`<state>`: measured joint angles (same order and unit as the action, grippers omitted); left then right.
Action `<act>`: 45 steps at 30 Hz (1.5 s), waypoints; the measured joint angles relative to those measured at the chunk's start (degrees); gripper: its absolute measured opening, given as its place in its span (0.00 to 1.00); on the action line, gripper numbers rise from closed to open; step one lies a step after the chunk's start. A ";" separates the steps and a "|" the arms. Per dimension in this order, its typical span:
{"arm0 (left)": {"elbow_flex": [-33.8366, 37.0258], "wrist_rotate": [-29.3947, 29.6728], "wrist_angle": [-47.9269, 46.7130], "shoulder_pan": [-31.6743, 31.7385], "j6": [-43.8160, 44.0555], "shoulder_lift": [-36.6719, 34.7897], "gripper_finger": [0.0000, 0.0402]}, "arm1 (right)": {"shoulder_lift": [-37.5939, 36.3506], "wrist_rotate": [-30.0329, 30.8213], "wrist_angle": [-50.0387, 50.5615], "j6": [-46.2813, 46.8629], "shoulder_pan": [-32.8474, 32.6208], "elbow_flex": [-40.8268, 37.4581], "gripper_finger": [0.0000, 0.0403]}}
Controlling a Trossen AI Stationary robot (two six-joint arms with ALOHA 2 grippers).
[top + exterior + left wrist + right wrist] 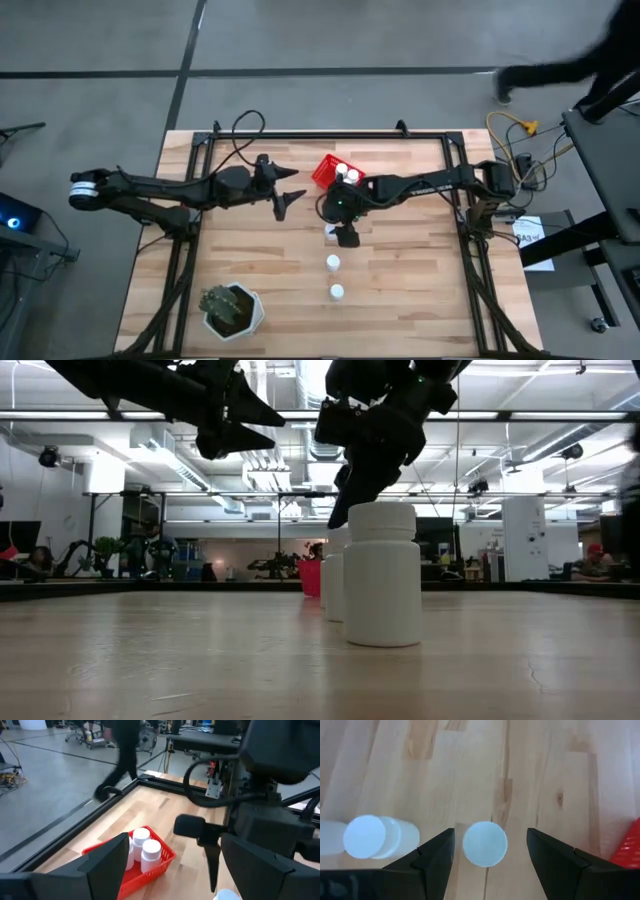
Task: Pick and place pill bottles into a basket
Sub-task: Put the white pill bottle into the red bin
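A red basket (325, 168) stands at the far middle of the table with three white pill bottles (141, 836) (151, 851) upright inside it. Three more pill bottles stand in a row toward the near edge (330, 232) (333, 263) (337, 292). My right gripper (491, 834) is open and points steeply down over the farthest of these (485, 843). Its fingers stand on either side of the cap with gaps showing. My left gripper (285, 200) hovers open, left of the basket, above the table.
A white pot with a green plant (232, 310) stands at the near left corner. Black frame rails (300, 135) run along the table's far edge and sides. A person (560, 70) moves on the floor beyond the far right corner.
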<state>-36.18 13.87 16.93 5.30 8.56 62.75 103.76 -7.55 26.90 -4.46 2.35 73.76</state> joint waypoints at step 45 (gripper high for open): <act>32.14 -12.04 7.08 -0.10 7.19 -33.54 0.74 | -0.01 0.02 0.25 2.55 0.04 -0.15 0.59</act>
<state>-4.04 1.83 24.01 5.20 15.75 29.21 103.74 -7.53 27.16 -1.91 2.39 73.60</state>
